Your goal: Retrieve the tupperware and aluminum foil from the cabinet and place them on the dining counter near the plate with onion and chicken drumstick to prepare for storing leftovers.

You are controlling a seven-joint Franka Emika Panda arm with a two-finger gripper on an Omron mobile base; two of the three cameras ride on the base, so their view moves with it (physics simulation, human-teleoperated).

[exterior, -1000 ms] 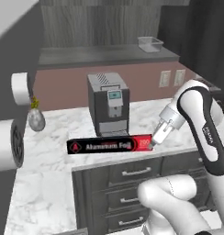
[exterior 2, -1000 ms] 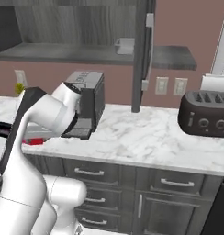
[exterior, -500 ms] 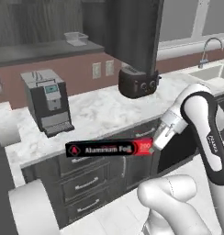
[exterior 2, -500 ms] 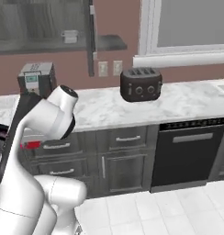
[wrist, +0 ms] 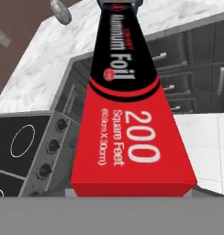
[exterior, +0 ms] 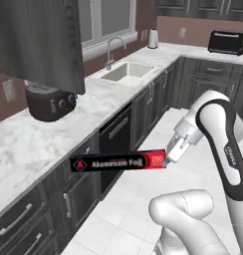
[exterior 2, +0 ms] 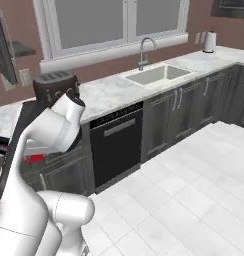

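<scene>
The aluminum foil (exterior: 116, 163) is a long black carton with a red end. It hangs level in the air in front of the lower cabinets, in the left base view. My gripper (exterior: 168, 158) is shut on its red end. In the hand view the aluminum foil (wrist: 127, 114) runs away from the camera, red end nearest, and hides the fingertips. From the right base view, the red end and part of the black end of the aluminum foil (exterior 2: 33, 158) peek out on either side of my arm.
A dark toaster (exterior: 49, 102) stands on the marble wall counter (exterior: 24, 144) under an open dark cabinet door (exterior: 39, 40). A sink (exterior 2: 161, 74) with a tap lies further along, and a dishwasher (exterior 2: 116, 145) below. White tiled floor (exterior 2: 194, 175) stretches to the right. A stove (wrist: 22, 147) stands off to the left in the hand view.
The whole scene has swept sideways as the base turned: the coffee machine has left view, and the sink and floor have come in. The foil stays in my gripper.
</scene>
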